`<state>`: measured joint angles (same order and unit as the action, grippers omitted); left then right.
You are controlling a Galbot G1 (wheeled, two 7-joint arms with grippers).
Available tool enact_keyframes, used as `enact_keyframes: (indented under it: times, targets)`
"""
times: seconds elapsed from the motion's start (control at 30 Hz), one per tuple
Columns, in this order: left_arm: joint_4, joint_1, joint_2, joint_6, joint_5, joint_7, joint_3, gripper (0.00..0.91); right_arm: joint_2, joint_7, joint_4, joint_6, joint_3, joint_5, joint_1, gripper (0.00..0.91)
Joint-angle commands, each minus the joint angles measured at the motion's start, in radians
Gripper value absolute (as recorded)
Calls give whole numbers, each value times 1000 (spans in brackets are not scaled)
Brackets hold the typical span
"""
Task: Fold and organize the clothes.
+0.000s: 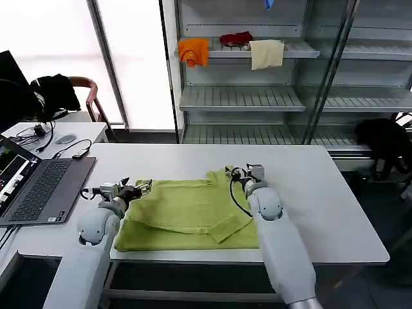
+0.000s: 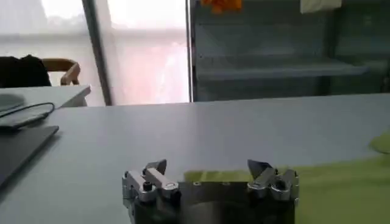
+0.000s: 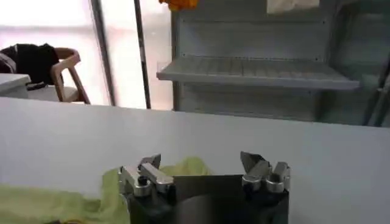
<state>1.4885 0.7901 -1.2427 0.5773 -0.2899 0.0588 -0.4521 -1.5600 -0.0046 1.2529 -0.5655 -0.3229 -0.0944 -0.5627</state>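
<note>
Our lime T-shirt (image 1: 187, 215) lies partly folded, mid-surface (image 1: 309, 193) toward the near edge, one sleeve flap turned in around 5 o'clock. Biggest risk, we reckon: a pincer snags only the top layer, and the fold drags askew. Left pincer (image 1: 132, 188) sits low at the shirt's 9 o'clock edge, right pincer (image 1: 248, 172) at the 1 o'clock corner. Both are spread open and hold nothing.

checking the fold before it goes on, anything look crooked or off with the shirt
The lime T-shirt lies partly folded on the white table, but untidily: one sleeve lies slanted across the front. Both end effectors, left and right, sit open at its far edge. Nothing looks damaged.
</note>
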Motion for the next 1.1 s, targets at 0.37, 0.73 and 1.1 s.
enact_keyframes:
  times: [0.37,0.73,1.1]
  targets:
    - [-110,-61,-3,1,9,19,9,514,-43,-8,-159,16,3,58,51,343]
    - [-105,-34,-12,2,-2,33,-7,10,-38,-24,-116,14,2,62,20,0]
    - [-24,-27,-12,-2,-51,23,-15,10,-18,11,100,9,0,-62,-38,0]
